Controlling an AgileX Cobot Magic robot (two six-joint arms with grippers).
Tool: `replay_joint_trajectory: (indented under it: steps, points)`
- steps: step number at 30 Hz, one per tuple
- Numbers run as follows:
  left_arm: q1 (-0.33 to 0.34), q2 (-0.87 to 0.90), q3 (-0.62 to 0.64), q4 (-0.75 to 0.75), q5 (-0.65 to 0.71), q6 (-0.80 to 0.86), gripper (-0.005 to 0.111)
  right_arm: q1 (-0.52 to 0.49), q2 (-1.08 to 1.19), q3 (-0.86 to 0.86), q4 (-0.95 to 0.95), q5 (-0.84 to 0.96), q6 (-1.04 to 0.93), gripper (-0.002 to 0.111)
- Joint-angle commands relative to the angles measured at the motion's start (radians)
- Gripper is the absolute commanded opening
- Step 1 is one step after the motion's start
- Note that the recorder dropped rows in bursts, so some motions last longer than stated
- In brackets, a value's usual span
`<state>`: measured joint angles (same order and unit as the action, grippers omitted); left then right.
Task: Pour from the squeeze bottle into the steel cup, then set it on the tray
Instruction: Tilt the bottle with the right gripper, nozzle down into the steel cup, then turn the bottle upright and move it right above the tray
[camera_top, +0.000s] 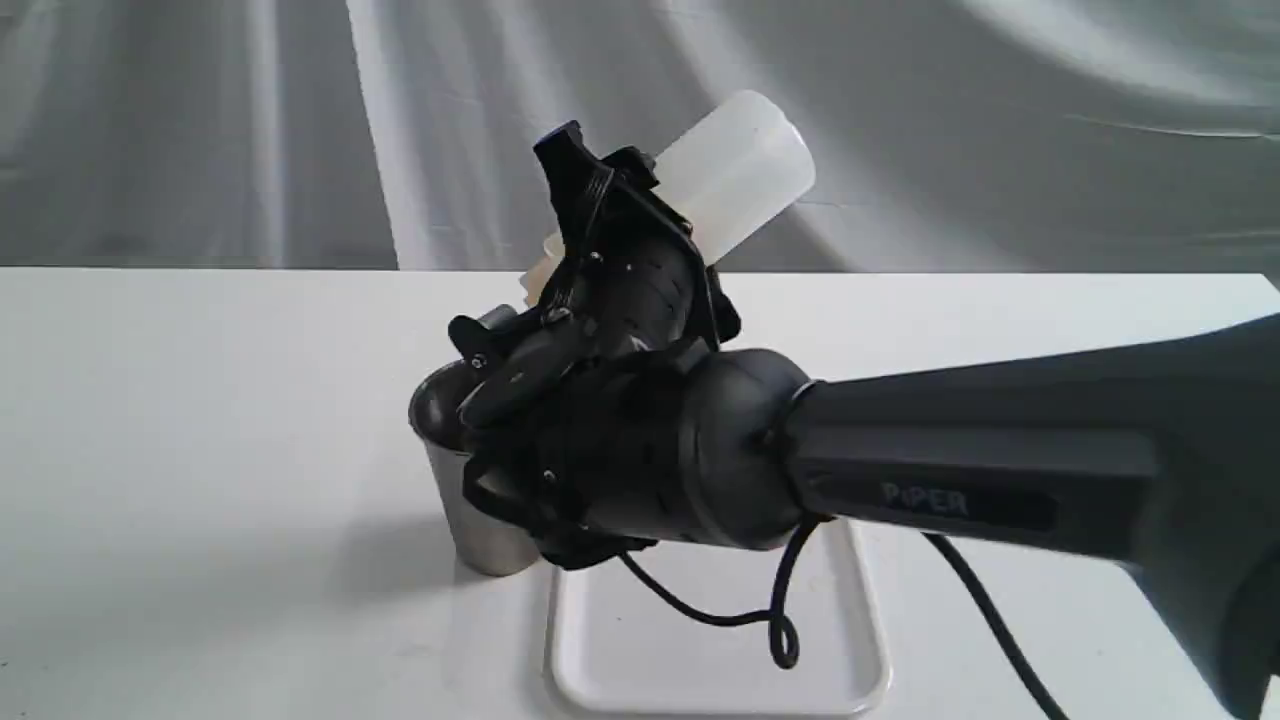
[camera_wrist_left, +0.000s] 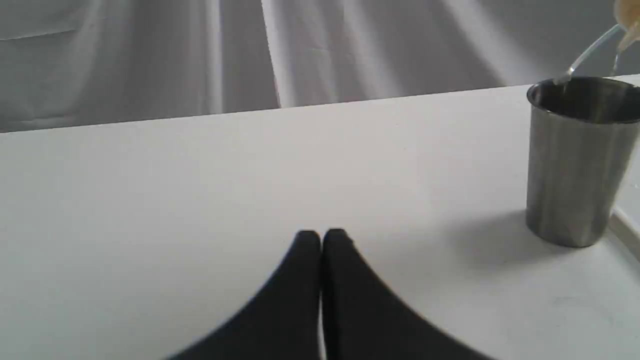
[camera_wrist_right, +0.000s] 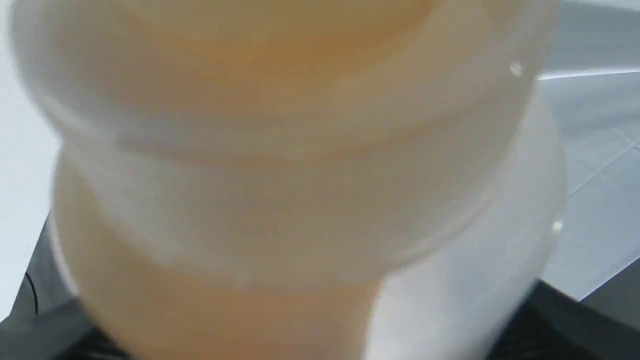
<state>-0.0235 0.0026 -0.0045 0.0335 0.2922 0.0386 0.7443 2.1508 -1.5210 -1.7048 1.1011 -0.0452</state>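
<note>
Against grey drapes (camera_top: 200, 130) on a white counter (camera_top: 200, 400), the right hand (camera_top: 605, 180) gripped the squeeze bottle (camera_top: 735, 170), slanted nozzle-down over the steel cup (camera_wrist_left: 575, 165); the tray (camera_top: 720, 665) lay beside the cup, beneath that arm. The left hand (camera_wrist_left: 321, 238) sat closed, empty, farther off.

Surface (camera_top: 200, 400): plain white, matte, far edge runs straight across the exterior view. Behind that far edge: backdrop cloth (camera_top: 1000, 120), grey-white fabric, soft folds and creases, one brighter vertical band left of centre. Left wrist view shows the same cloth.
</note>
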Motion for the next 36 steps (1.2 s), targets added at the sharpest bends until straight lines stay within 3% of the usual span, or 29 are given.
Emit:
replay_joint_trajectory:
  steps: [1, 14, 36]
  points:
    - [0.002, -0.003, 0.004, -0.001, -0.008, -0.006, 0.0, 0.004, -0.017, -0.011, -0.04, 0.026, -0.006, 0.013]
    - [0.002, -0.003, 0.004, -0.001, -0.008, -0.004, 0.0, 0.004, -0.017, -0.011, -0.04, 0.028, 0.031, 0.013]
    - [0.002, -0.003, 0.004, -0.001, -0.008, -0.003, 0.0, 0.013, -0.059, 0.01, 0.062, 0.058, 0.856, 0.013]
